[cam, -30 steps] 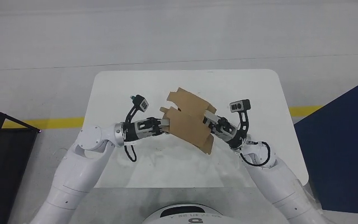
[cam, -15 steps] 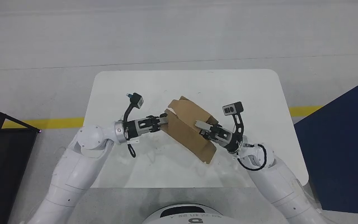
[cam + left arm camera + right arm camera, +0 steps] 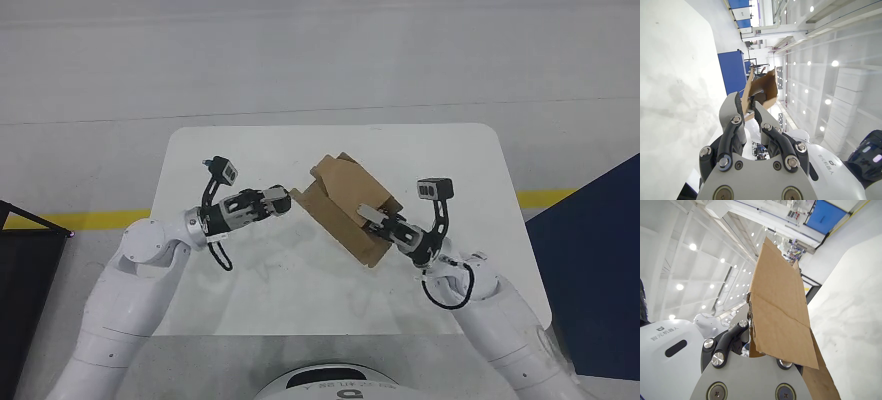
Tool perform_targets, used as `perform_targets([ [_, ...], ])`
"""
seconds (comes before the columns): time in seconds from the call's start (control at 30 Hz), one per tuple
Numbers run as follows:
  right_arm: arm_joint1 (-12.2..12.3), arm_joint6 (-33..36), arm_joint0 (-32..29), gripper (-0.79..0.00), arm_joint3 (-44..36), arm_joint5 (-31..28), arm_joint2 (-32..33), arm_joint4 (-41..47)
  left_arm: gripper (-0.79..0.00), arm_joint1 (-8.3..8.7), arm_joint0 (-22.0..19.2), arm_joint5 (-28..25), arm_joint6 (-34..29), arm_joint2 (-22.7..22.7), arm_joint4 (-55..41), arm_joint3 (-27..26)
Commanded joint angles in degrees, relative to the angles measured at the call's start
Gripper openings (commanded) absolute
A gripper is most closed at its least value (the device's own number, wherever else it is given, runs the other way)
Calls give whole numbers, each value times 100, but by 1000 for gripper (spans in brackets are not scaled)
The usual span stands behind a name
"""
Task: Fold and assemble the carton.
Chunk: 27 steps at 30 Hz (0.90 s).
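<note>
Holding a brown corrugated cardboard carton [image 3: 345, 200], partly folded, over the middle of the white rounded-corner desk [image 3: 250, 290], between the two arms. Lying slantwise there, from far-left to near-right, with loose flaps at both ends. Clamping the end nearer the desk's right edge with the right gripper [image 3: 368, 214]: a pale grey finger [image 3: 739, 315] pressed against the board's ragged edge, the other hidden behind a creased panel. Standing at the opposite corner, toward the desk's left edge, with the left gripper [image 3: 287, 197] [image 3: 746, 100], jaws parted wider than the board is thick. Holding nothing between the black ribbed pads [image 3: 739, 106], the thin flap edge just beyond the fingertips, so not pinched. Cannot tell whether the carton's lowest edge touches the desk top.
</note>
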Motion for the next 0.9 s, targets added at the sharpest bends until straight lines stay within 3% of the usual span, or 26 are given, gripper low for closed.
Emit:
perform_targets([
  [0.0, -23, -416, -23, -785, -24, -105, 26, -667, 0, 10, 116, 54, -73, 39, 121, -86],
  [0.13, -83, -858, -60, -785, -162, -224, -146, -1162, 0, 2, 171, 277, -72, 295, 510, -166],
  [0.33, -144, -1191, -60, -785, -214, -342, -345, -1430, 0, -72, -124, 595, 130, 781, 850, -98],
  [0.53, -173, -924, -3, -785, -256, -429, -672, -1121, 0, -150, -431, 841, 569, 1044, 998, 72],
  [0.7, -169, -733, 64, -785, -190, -392, -734, -1002, 0, -185, -491, 856, 770, 1103, 943, 160],
  [0.87, -150, -755, 33, -785, -216, -406, -625, -1009, 0, -184, -445, 870, 816, 849, 405, 319],
])
